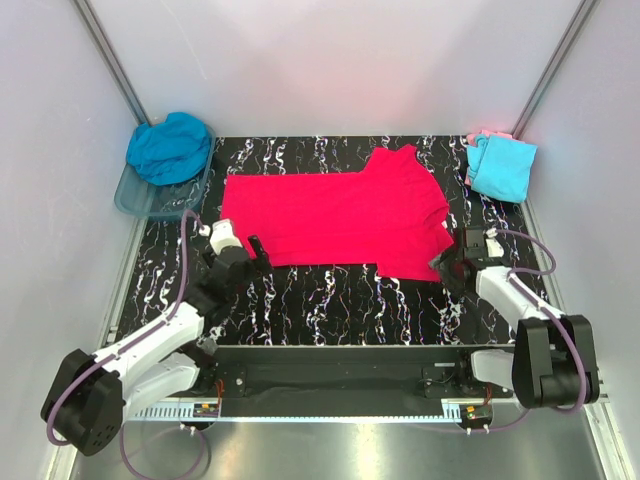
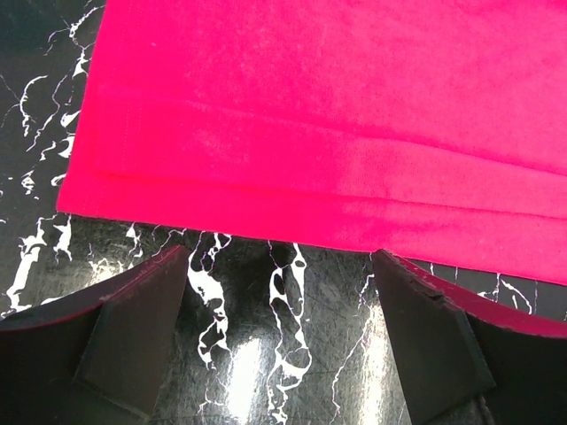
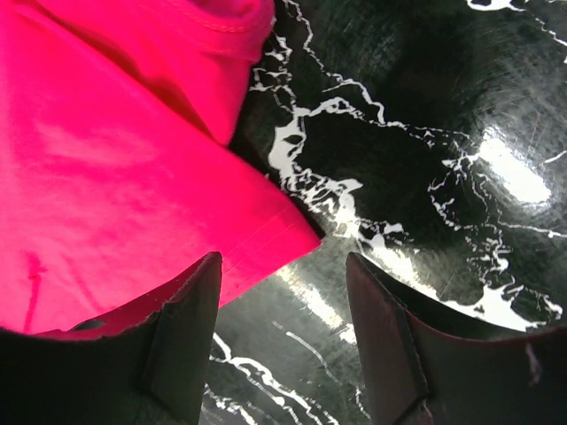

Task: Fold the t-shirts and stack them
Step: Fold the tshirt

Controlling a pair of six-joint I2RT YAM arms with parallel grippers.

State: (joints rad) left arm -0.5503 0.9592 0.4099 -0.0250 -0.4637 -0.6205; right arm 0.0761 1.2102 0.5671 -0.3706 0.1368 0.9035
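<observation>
Two grippers wait at the near edge of the red shirt (image 1: 335, 215), which lies spread flat in the middle of the table (image 1: 330, 300). Now the left gripper (image 2: 279, 266): jaws wide, empty, just short of the near-left hem. Over to the right gripper (image 3: 283, 266): jaws apart, nothing held, at the near-right corner. Far left, teal shirt (image 1: 170, 148) heaped in the tub (image 1: 135, 200). Far right, cyan shirt (image 1: 503, 168) on a pink shirt (image 1: 487, 134).
</observation>
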